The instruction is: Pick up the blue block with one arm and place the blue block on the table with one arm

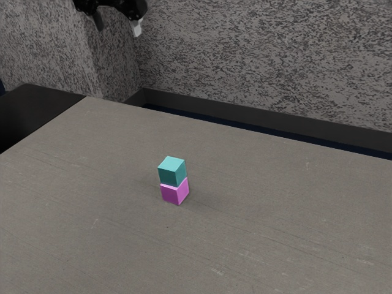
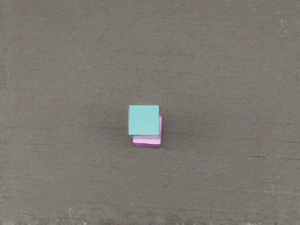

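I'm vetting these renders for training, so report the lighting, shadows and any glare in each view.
Exterior view: the blue block has a bright top and darker sides, with no glare on the table; wrist view: light looks even, with only faint, soft shading beside the blocks and no hard shadow.

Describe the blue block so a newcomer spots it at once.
On the grey table stands a stack of two cubes. The blue block is the upper one, teal in colour, resting on the pink block.

The hand (image 1: 118,32) is glossy black, its fingertips (image 1: 136,29) grey and whitish.
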Controlling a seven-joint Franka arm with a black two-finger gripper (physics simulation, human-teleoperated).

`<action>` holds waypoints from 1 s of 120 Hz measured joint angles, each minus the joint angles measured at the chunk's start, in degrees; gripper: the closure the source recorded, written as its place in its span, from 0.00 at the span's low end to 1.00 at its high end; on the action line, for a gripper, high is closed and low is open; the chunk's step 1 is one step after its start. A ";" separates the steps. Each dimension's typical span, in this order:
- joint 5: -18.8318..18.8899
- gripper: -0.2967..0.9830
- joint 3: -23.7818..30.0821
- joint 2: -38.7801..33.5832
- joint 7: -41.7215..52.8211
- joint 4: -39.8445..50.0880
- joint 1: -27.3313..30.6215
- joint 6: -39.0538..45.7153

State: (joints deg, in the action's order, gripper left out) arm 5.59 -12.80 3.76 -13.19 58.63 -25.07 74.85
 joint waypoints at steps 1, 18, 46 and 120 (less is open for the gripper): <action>0.01 0.23 -0.19 0.21 0.20 0.38 0.37 0.06; -1.13 0.23 -4.85 7.48 2.24 12.05 6.41 5.07; -12.78 0.23 -10.00 36.95 5.51 -8.36 11.63 16.16; -30.25 0.23 -7.94 47.06 20.67 -9.61 17.36 20.22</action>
State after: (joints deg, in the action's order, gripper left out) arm -24.66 -20.74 50.82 7.48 49.02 -7.71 95.08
